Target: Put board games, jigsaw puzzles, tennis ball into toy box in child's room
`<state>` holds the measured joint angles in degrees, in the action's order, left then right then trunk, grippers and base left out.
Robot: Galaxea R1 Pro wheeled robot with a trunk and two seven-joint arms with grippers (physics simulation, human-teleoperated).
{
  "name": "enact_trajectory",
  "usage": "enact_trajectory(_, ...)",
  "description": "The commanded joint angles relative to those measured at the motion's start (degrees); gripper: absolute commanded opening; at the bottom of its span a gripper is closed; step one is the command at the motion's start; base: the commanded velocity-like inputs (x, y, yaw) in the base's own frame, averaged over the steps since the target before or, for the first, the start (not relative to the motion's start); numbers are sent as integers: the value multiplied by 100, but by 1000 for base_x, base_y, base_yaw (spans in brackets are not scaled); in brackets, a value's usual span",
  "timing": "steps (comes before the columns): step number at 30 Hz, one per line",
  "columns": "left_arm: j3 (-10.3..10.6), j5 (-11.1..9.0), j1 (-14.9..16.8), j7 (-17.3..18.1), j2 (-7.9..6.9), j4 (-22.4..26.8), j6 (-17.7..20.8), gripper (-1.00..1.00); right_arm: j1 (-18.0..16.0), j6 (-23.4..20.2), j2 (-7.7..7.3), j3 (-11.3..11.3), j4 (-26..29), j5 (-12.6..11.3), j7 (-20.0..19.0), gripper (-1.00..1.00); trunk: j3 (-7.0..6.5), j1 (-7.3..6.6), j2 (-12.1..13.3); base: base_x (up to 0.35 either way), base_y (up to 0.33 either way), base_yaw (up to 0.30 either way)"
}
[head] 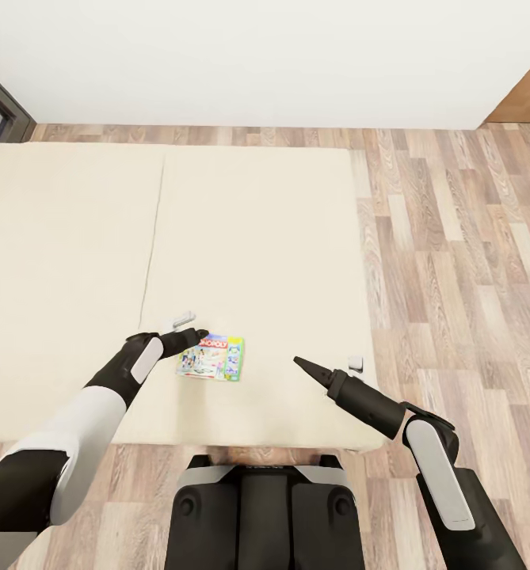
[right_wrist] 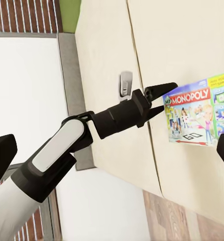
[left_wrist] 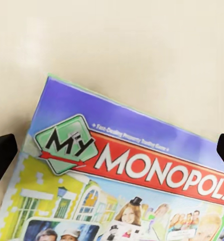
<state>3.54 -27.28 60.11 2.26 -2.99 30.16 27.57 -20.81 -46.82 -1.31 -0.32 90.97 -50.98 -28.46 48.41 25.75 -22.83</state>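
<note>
While left fingers (head: 195, 336) gape, board game (head: 212, 358) lies seemingly crosswise on bed (head: 257, 237).

Bright, even, soft-shadowed renders; slightly blurry close-up.

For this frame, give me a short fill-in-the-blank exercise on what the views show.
1. The board game lies on the ____.
2. The big word on its red banner reads ____.
3. The claw nearest the game box is the ____ one.
4. The floor beside the bed is made of ____ planks.

Missing words: bed; MONOPOLY; left; wood
</note>
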Motion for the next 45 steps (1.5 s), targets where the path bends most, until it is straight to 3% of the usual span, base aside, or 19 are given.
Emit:
enact_trajectory(1, 24, -15, 1, 0, -5, 7, 20, 100, -3, -29, -1, -3, -1, -8, -10, 100, 6, 3, -9, 0, -263, 0)
enact_trajectory(17, 26, -15, 1, 3, -2, 5, 18, 100, -4, -29, -1, -3, -1, -8, -10, 100, 6, 3, -9, 0, -159, 0)
enact_trajectory(45, 24, -10, 1, -1, -7, 6, 20, 100, -3, -36, -1, 2, 10, -8, -2, 100, 6, 3, -9, 0, -37, 0)
